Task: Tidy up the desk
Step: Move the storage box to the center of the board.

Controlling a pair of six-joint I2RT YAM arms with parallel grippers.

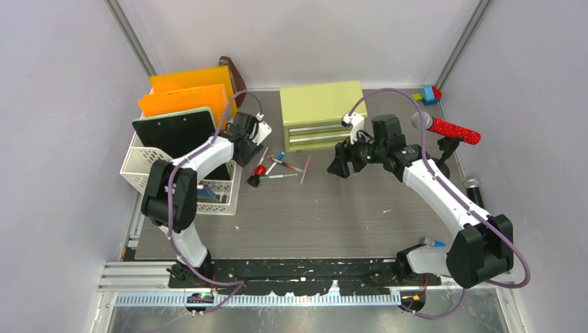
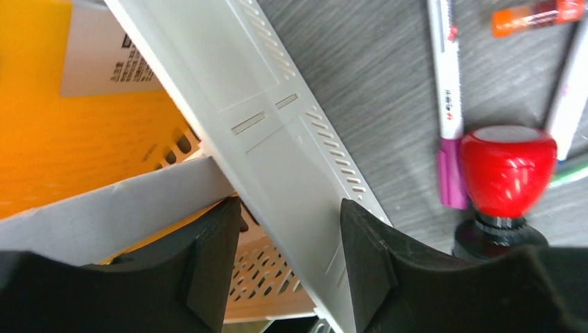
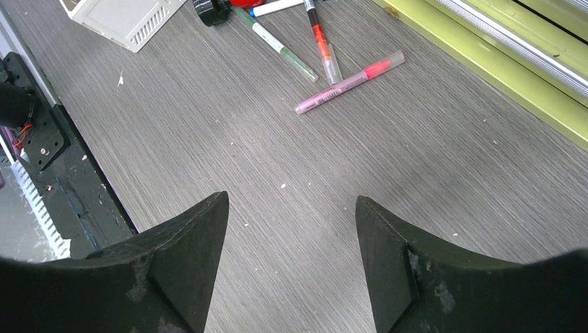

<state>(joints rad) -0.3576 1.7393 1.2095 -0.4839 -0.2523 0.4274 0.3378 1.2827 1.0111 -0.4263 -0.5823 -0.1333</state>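
The desk [image 1: 333,215] spreads from the arms' bases to the far wall. At its left edge, the left arm hides part of a white rack [image 1: 134,168], and a dark brown thing behind is too covered to name. The rack holds orange folders [image 1: 187,90] and a black clipboard [image 1: 173,132] upright. The left gripper [image 2: 290,211] straddles the rack's side wall, jaws half open; contact is unclear. Markers [image 1: 284,166] and a red-knobbed stamp [image 2: 508,166] lie beside it, before a yellow-green cabinet [image 1: 322,111]. The right gripper [image 3: 291,208] hangs wide open and empty above the desk.
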